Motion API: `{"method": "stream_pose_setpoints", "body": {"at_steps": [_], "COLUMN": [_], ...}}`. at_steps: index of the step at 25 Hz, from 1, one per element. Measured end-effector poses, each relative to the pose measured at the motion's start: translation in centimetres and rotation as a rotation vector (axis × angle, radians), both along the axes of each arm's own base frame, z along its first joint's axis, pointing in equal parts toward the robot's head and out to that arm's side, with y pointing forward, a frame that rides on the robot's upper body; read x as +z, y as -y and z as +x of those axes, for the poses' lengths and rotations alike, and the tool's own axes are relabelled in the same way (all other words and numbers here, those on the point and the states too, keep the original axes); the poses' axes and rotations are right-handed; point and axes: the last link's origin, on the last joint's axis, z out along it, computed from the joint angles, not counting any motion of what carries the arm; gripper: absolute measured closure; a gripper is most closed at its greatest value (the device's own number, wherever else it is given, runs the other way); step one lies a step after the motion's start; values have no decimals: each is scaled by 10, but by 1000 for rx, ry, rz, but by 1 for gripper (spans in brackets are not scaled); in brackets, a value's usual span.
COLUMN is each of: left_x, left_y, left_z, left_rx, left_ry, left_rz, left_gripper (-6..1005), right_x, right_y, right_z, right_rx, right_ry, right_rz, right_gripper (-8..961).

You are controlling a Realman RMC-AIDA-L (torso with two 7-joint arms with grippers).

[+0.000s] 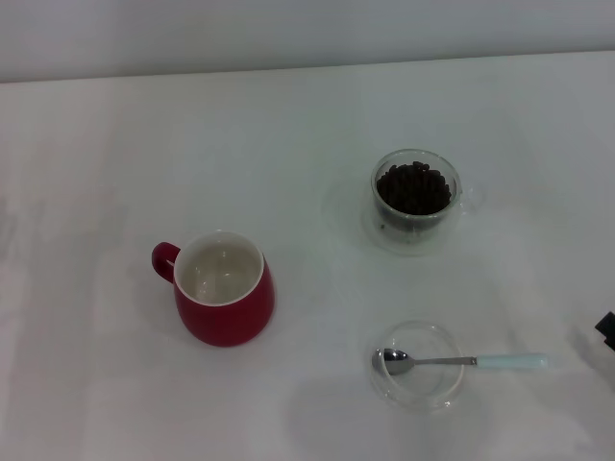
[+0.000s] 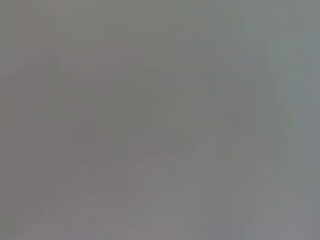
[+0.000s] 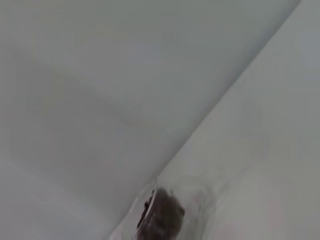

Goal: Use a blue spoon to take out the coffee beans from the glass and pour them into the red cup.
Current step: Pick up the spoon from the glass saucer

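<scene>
Your right gripper (image 1: 605, 331) shows only as a dark sliver at the right edge of the head view, level with the spoon and just past the end of its handle. You cannot tell from any view how its fingers stand or whether it has hold of anything. Your left gripper is out of sight in the head view, and the left wrist view gives you only a flat grey field with nothing to make out.

Closest to that right gripper lies the blue spoon (image 1: 466, 362), flat, with its shiny metal bowl resting inside a shallow clear glass dish (image 1: 417, 366) and its pale blue handle reaching over the dish rim toward the right, the tip on the white table (image 1: 115, 144).

Farther from you than the dish, and well apart from it, stands the glass (image 1: 416, 190) on its clear saucer (image 1: 380, 230), upright, its small handle turned to the right. The coffee beans (image 1: 414, 188) fill it close to the rim. Your right wrist view catches the same glass (image 3: 170, 212) with the dark beans (image 3: 162, 215) inside, at the edge of the picture.

To the left of both, well apart, the red cup (image 1: 223, 288) stands upright with its loop handle pointing left, and its white inside holds no beans.
</scene>
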Motion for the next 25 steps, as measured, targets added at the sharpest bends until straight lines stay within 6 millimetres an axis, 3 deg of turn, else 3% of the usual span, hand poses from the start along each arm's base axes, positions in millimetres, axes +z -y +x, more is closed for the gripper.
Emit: {"method": "stream_pose_setpoints", "body": {"at_steps": [8,23,25], "left_x": [0,-2,-3], "left_y": [-5,-2,-2], "left_z": [4,4,4], "left_rx": [-15,-14,-13], "left_ry": [-3,2,2], "left_rz": [0,-8,-9], "left_gripper": [108,107,107], "right_x": [-10,-28,-31], "right_y": [5,-11,-14], "right_z": [-9,-20,-21], "right_rx": [61,132,136], "right_ry": [-25,-33,-29], "right_rz": [-102,-193,-207], "right_gripper": [142,142,196]}}
